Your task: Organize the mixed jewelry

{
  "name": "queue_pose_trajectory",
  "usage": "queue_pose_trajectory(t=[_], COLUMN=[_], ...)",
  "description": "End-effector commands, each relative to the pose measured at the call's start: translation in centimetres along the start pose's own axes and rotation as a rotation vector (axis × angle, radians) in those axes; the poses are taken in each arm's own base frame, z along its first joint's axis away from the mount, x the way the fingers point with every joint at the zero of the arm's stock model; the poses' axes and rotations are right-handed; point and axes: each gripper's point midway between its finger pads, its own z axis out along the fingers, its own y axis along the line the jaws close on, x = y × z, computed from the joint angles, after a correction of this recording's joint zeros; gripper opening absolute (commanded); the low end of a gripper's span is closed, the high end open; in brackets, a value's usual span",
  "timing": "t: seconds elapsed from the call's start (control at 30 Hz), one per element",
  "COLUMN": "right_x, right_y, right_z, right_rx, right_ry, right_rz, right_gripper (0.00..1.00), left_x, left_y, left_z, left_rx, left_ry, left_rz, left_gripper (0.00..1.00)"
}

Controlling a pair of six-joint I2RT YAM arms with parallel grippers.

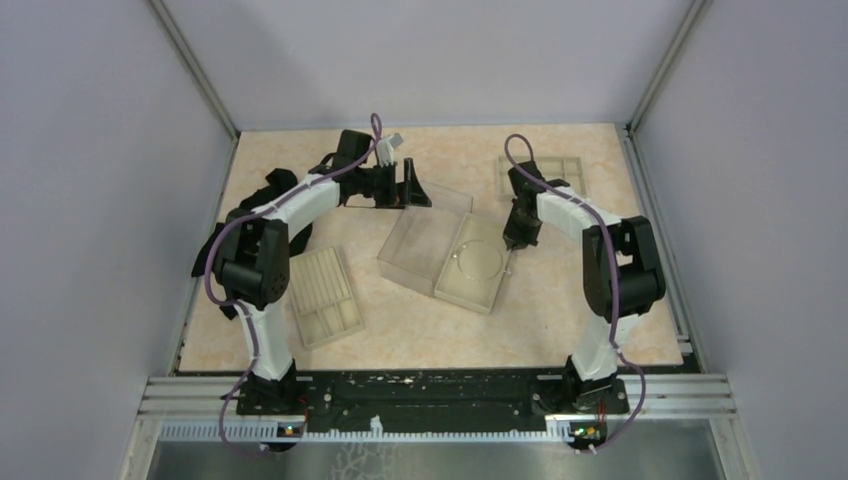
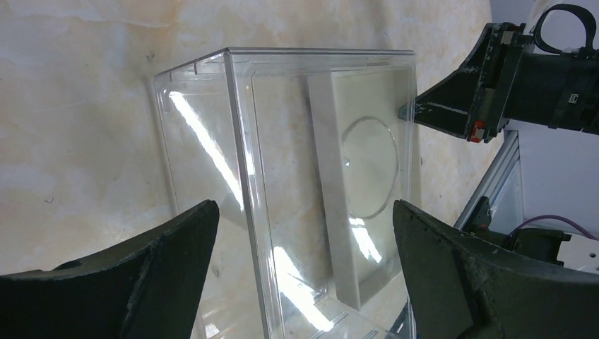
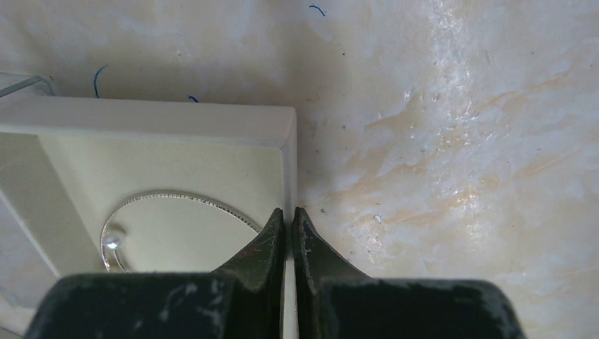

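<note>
The silver hoop [image 3: 205, 200], with a small round bead on it, lies flat inside a shallow beige tray [image 3: 176, 120]. The right gripper [image 3: 288, 213] has its jaws clenched to a sliver, tips over the tray's wall just beside the hoop. The left gripper [image 2: 304, 208] hangs with jaws spread wide before the clear box [image 2: 212, 127]. Tiny blue ink marks [image 3: 102, 78] on the counter [image 3: 459, 141] are unreadable.
</note>
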Motion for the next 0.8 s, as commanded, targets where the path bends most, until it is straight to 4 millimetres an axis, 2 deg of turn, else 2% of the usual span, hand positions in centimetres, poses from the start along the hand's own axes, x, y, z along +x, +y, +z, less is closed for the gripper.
queue_pose_trajectory(t=[0.0,0.33,0.77], right_x=[-1.4,-1.3,-2.0], right_y=[1.3,1.0,2.1], right_z=[-0.7,-0.1,-0.4], right_rx=[-0.007,0.022,-0.009], right_ry=[-0.050,-0.055,-0.059], right_rz=[0.020,0.021,0.029], right_gripper=[0.00,0.00,0.00], left_x=[-0.2,0.2,0.9], left_y=[-1.8,-1.7,-1.7], left_z=[-1.1,-1.2,-1.1], left_rx=[0.044,0.045,0.055], left_ry=[-0.008,-0.003,0.013], left_rz=[0.047,0.047,0.025], left_gripper=[0.98,0.98,0.98])
